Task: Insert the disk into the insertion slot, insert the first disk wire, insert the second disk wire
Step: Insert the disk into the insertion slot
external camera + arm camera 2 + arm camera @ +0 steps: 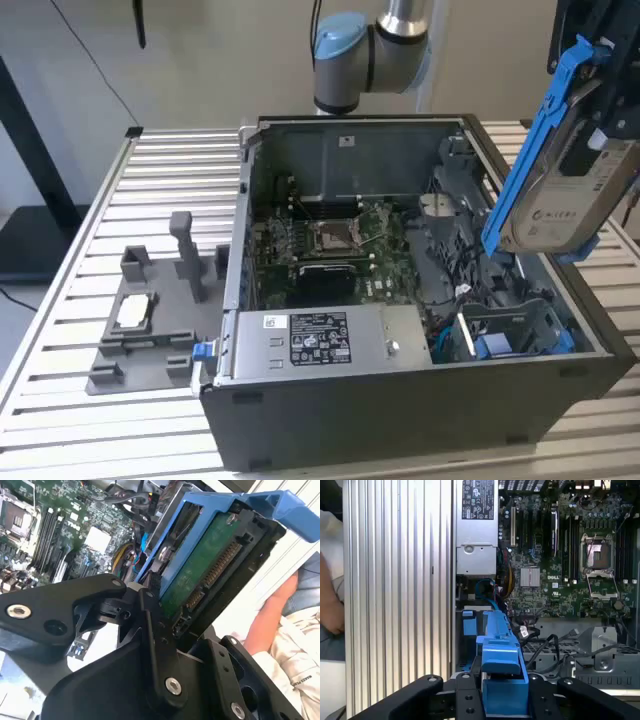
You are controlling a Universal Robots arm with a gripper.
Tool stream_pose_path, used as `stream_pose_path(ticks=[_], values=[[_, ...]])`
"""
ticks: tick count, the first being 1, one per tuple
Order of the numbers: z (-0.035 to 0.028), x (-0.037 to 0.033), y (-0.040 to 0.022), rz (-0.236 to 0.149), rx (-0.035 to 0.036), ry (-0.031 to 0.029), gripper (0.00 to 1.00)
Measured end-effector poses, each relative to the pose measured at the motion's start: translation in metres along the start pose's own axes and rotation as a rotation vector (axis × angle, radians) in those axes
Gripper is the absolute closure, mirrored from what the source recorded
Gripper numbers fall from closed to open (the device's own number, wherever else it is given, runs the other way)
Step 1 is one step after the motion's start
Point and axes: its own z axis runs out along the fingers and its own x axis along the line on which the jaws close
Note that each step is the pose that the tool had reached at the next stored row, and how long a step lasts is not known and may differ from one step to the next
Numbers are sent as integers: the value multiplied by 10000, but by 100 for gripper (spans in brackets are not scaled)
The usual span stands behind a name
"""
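Gripping the disk [560,190] w/ the gripper [502,700], jaws clamped tight on both sides of the blue carrier frame [499,652], no slip evident in both wrist views. Hanging it tilted, well above the PC case [420,410], over the case edge on the exterior view's right, label face outward, green PCB [202,575] and connector edge showing in the second wrist view. Aiming for the insertion slot [515,335] in the case's front corner on the exterior view's right; blue guides visible there, disk not yet near it. Judging step in hand as approach for disk insertion, early in the task; not seeing either wire plugged into the disk connector. Doing it well prob. meaning: levelling the carrier so its long sides run parallel w/ the slot guides, centring over the bay rather than the case wall, descending slow & straight, avoiding side load on the frame clips. Watching the loose cables [542,647] lying just beside the bay, since risking a snag or pinch under the disk. Steering clear of the power supply [320,340] next to the slot. Noting a person's arm [330,605] near the table [60,400] edge beyond the case; minding clearance there.
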Motion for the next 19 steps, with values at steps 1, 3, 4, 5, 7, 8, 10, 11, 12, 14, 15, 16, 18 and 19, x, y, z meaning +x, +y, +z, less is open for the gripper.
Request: stream_pose_path(ticks=[1, 3, 4, 5, 7, 8, 10, 11, 12, 14, 15, 16, 18, 19], values=[[0, 0, 0, 0, 0, 0, 67], [0, 0, 0, 0, 0, 0, 67], [0, 0, 0, 0, 0, 0, 67], [0, 0, 0, 0, 0, 0, 67], [0, 0, 0, 0, 0, 0, 67], [0, 0, 0, -1, 0, 0, 67], [0, 0, 0, 0, 0, 0, 67], [0, 0, 0, 0, 0, 0, 67], [0, 1, 0, 0, 0, 1, 67], [3, 12, 0, 0, 0, 0, 67], [14, 21, -1, 0, 0, -2, 67], [30, 30, -1, 0, 0, -3, 67], [64, 45, -3, 0, 0, -1, 67], [82, 49, -4, 0, 0, -1, 67]])
